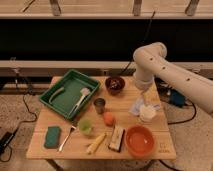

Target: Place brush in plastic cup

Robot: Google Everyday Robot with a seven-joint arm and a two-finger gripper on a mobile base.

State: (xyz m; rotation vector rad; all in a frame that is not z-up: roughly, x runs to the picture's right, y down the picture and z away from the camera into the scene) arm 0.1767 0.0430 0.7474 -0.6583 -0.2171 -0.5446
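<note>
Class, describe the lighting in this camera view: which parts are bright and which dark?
Camera view: warm, even light on the wooden table; a near-black band behind it; the pale arm stands out brightly, its gripper hanging above the white cup; no strong glare anywhere.

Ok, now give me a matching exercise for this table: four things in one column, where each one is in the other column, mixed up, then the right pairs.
Things:
1. brush
2. plastic cup
3. gripper
4. orange bowl

Places:
A. just above the white cup, at the picture's right
B. lying in the green tray
C. near the front right corner of the table
D. just left of the orange ball

Pairs: 1-B, 2-D, 3-A, 4-C.
</note>
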